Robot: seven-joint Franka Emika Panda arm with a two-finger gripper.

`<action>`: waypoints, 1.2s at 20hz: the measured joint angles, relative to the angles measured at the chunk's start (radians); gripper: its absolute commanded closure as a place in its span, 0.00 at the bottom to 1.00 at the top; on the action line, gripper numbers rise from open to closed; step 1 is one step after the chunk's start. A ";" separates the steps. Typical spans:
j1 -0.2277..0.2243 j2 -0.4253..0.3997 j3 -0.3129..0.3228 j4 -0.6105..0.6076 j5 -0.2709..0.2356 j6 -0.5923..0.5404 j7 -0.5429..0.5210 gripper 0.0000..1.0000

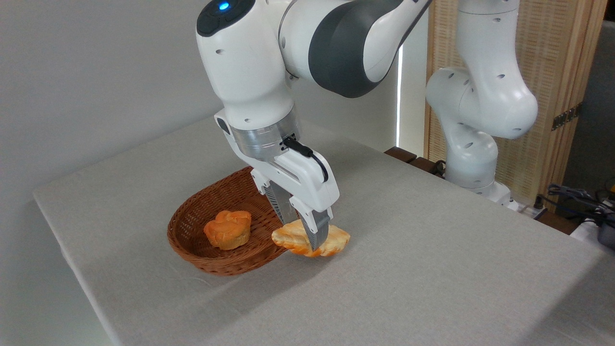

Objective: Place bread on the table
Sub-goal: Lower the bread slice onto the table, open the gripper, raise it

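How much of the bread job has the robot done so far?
Done: the bread is out of the basket, where only the orange bun sits. In hand: the tool is shut on the bread, holding it beside the basket's rim, seemingly just above the table. Left: lower it onto the cloth, let go and pull away.

Bright, even, soft daylight across the whole scene. A hard white strip of glare burns between wall and screen at one o'clock, blown out. Gloss highlights sit on the white arm point(250, 72) shells up top. Under the gripper point(307, 235) a diffuse shadow spreads over the table point(432, 269) cloth toward six and seven o'clock, darkest below the basket point(192, 240). Focus is crisp at centre; cables at three o'clock look slightly soft. No obvious edge distortion.
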 measured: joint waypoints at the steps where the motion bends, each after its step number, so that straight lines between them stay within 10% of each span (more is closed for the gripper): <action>1: 0.000 0.000 0.000 0.000 0.000 0.000 0.000 0.00; 24: -0.004 -0.071 -0.104 0.118 -0.008 0.021 -0.102 0.00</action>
